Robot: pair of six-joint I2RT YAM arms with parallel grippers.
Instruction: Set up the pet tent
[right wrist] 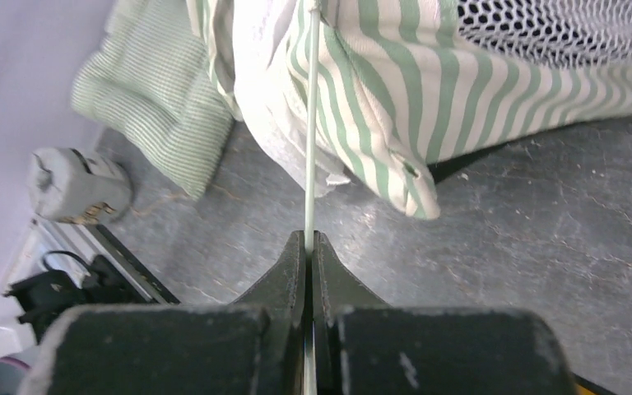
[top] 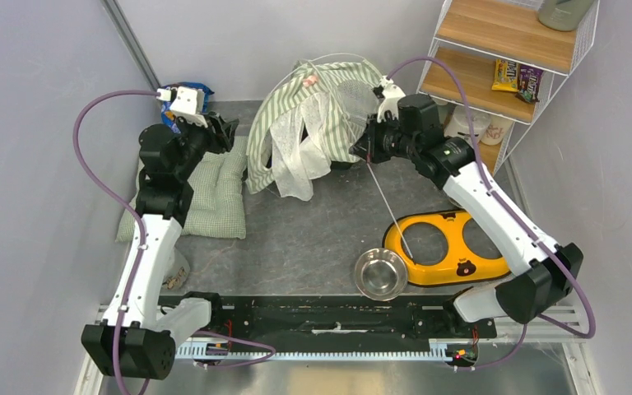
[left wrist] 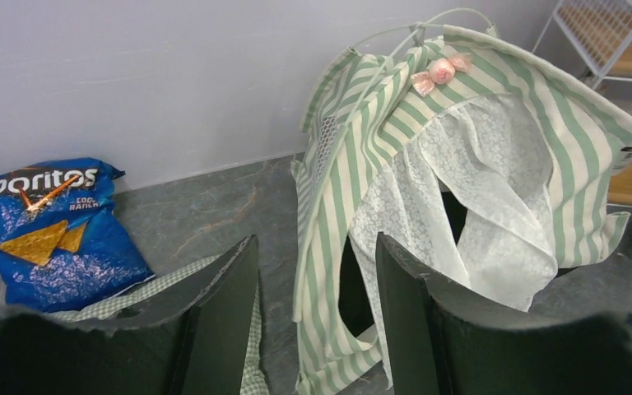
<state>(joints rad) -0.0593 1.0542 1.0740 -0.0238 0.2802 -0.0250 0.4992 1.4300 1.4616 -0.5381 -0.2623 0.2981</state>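
PET TENT SET-UP: The right gripper [right wrist: 309, 247] pinches a thin, springy pole [right wrist: 312, 123], apparently to tension the tent [top: 313, 123], a slumped dome of green-striped fabric and white mesh at the back of the table [top: 313, 239]. The left gripper [left wrist: 314, 243] hangs released and empty, facing the soft folds.

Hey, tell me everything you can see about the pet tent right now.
The pet tent is green-and-white striped fabric with white lacy curtain panels, a netted mesh window and a small pink bow near its top. It sits slumped, only partly raised, at the back of the grey tabletop. The right claw is shut on a thin pole running out of its fabric. The left claw is open, facing its striped side.
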